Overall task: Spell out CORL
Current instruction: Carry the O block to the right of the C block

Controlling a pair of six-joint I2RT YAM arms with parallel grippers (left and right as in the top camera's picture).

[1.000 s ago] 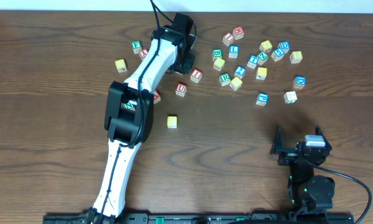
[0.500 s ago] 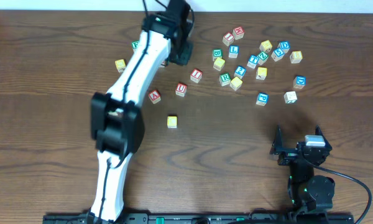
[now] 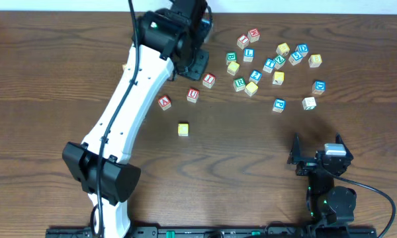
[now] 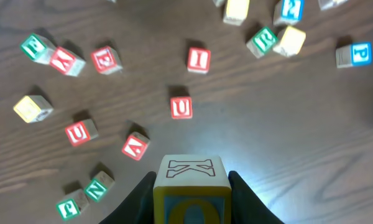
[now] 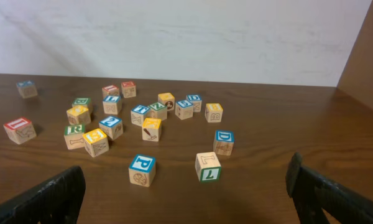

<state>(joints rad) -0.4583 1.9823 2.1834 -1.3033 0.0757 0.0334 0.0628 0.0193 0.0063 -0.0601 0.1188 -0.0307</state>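
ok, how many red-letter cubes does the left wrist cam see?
6: Y and E upper left, I top centre, U centre, second U and A lower left. More may sit outside the frame.

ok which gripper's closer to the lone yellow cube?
Left. Left gripper, holding a block, is beyond the lone yellow cube, toward the far edge; right gripper sits much farther, front-right.
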